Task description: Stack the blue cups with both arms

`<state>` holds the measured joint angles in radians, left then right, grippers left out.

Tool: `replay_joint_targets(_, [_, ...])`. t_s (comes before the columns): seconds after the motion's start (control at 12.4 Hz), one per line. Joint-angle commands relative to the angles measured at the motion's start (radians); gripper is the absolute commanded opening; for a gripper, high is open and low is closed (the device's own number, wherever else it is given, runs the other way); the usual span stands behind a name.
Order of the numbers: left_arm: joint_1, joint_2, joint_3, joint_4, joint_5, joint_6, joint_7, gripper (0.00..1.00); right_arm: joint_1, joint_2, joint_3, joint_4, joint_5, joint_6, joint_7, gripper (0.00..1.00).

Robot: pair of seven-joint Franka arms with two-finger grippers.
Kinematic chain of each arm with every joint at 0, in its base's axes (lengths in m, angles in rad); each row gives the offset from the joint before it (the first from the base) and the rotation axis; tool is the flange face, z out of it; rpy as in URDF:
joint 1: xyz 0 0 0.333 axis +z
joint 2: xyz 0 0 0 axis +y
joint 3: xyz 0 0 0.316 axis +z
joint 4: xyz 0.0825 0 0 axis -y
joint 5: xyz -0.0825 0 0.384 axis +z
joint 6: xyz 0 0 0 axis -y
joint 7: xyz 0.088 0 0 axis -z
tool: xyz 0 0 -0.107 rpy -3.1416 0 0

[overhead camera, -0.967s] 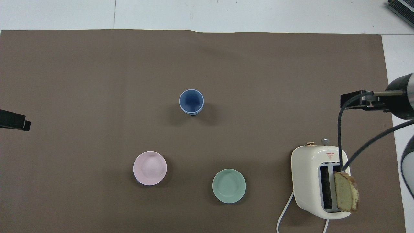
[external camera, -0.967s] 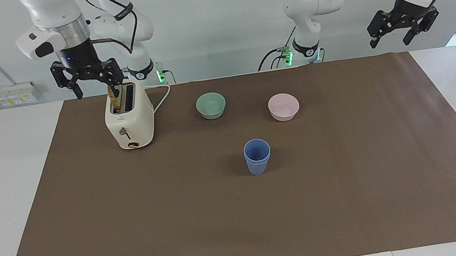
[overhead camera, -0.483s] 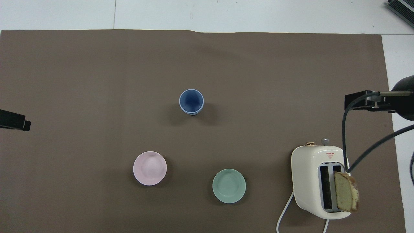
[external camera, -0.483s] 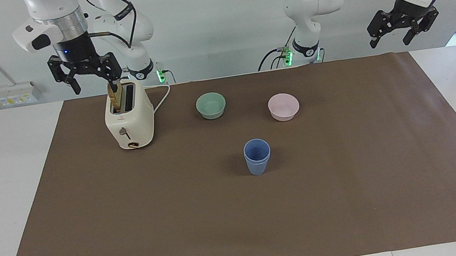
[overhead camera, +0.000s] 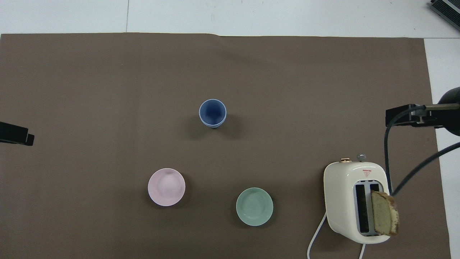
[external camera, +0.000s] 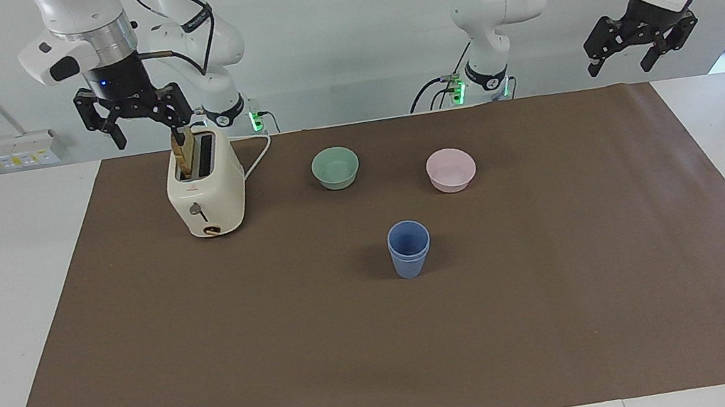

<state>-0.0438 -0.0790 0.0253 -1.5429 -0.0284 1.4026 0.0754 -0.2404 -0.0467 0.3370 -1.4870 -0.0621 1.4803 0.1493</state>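
The two blue cups [external camera: 409, 248] stand upright in the middle of the brown mat, one nested inside the other; they also show in the overhead view [overhead camera: 212, 113]. No gripper touches them. My right gripper [external camera: 147, 131] is open and empty, raised just above the toaster at the right arm's end of the table. My left gripper [external camera: 621, 60] is open and empty, held high over the mat's edge at the left arm's end, where that arm waits. Only its dark tip [overhead camera: 16, 133] shows in the overhead view.
A cream toaster [external camera: 205, 187] with a bread slice [external camera: 184, 157] sticking out of one slot stands nearer to the robots than the cups. A green bowl [external camera: 335, 167] and a pink bowl [external camera: 451, 169] sit between the cups and the robots.
My right gripper has risen a little above the toaster and shifted slightly toward the right arm's end of the table. The cups, bowls and left arm have not moved.
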Motion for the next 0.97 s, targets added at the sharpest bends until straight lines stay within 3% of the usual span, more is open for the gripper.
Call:
replay_joint_targets(0.0, [0.007,-0.013,-0.005,-0.013,0.008,0.009,-0.008,1.0,0.122,0.005,-0.151,0.034,0.014,-0.032,-0.03,1.0])
replay_joint_targets(0.56, [0.007,-0.013,-0.005,-0.013,0.008,0.009,-0.008,1.0,0.277,0.011,-0.3,0.024,0.011,-0.038,-0.001,1.0])
replay_joint_targets(0.89, [0.007,-0.013,-0.005,-0.013,0.008,0.007,-0.008,1.0,0.276,-0.007,-0.302,-0.008,0.019,-0.041,0.006,1.0])
